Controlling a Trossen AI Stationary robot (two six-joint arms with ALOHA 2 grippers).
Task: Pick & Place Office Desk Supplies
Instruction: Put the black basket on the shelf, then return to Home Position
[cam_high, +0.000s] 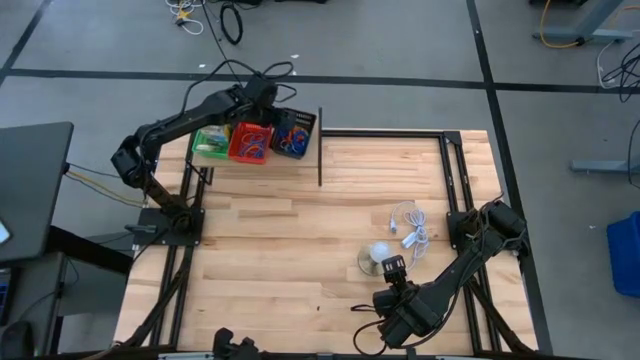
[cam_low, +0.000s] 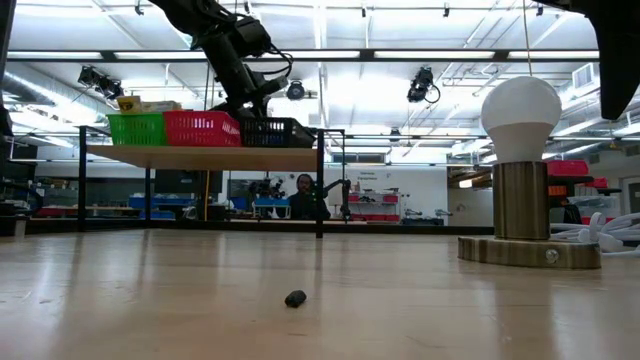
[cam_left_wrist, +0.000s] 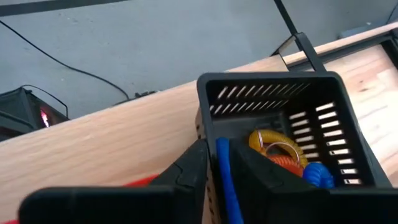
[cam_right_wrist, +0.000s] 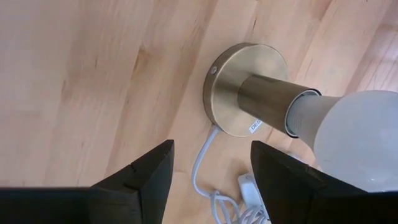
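Loops of coloured cord lie in two of three mesh baskets in a row on a raised shelf at the table's eleven o'clock corner: green basket (cam_high: 211, 142), red basket (cam_high: 250, 142), black basket (cam_high: 293, 134). We see one blue loop (cam_left_wrist: 225, 177) pinched upright between the left gripper's (cam_left_wrist: 219, 171) fingers, just above the black basket's slotted rim, with orange, yellow and blue loops lying inside. The right gripper (cam_right_wrist: 211, 168) hangs with its jaws wide apart and empty over the lamp's (cam_high: 380, 254) round brass base at five o'clock, beside its coiled white cord (cam_high: 410, 228). Between them the smooth wooden table (cam_high: 280, 250) lies open, apart from one small dark piece (cam_low: 295, 298).
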